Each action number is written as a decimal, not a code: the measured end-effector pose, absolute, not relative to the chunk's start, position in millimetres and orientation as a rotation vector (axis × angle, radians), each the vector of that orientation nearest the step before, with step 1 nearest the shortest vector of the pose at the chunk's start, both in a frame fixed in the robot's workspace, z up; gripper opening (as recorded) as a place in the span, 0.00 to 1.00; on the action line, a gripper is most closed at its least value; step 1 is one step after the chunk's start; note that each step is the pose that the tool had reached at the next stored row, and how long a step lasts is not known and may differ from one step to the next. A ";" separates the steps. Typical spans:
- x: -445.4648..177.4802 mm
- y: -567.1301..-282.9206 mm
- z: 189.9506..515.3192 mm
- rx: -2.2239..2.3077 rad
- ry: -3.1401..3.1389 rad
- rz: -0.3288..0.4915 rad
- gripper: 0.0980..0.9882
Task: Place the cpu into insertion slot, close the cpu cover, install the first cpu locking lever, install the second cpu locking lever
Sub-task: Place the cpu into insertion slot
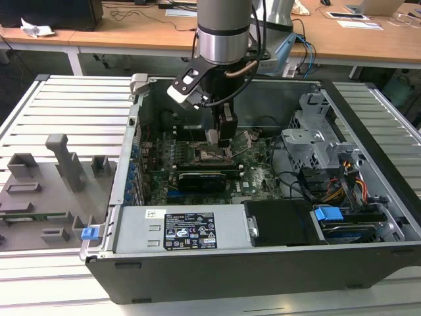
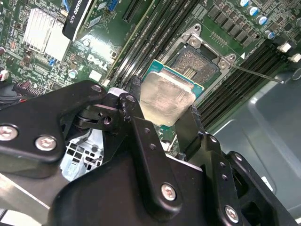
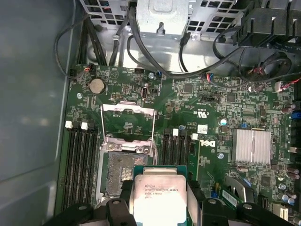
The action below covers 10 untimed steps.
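My gripper (image 2: 162, 106) is shut on the cpu (image 2: 165, 96), a flat square chip with a dull silver top and green rim, pinched by its edges between two black fingers (image 2: 134, 101). In the first wrist view the cpu (image 3: 157, 197) hangs above the green board, beside and partly overlapping one corner of the insertion slot (image 3: 123, 165), whose dark contact grid lies bare. The cpu cover (image 3: 128, 108) is flipped open, flat on the board beyond the slot. A thin locking lever (image 2: 258, 74) sticks out beside the insertion slot (image 2: 195, 61). From outside, the gripper (image 1: 220, 135) reaches down into the open computer case.
Memory slots (image 3: 82, 160) flank the socket. A finned heatsink (image 3: 252, 146) and a black graphics card (image 1: 207, 178) sit nearby. A metal drive cage (image 1: 316, 138), cables (image 1: 348, 184) and the power supply (image 1: 184, 230) crowd the case. Grey fixtures (image 1: 59, 164) stand on the table at the exterior view's left.
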<state>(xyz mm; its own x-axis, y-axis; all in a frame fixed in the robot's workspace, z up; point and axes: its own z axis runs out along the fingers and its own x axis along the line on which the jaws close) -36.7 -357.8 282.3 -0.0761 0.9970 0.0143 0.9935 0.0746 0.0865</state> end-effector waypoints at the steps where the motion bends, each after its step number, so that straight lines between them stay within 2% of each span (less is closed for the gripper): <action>1: -36.7 -357.8 281.4 2.102 2.267 0.113 0.49; 10: -36.8 -357.6 272.5 2.102 2.267 0.113 0.49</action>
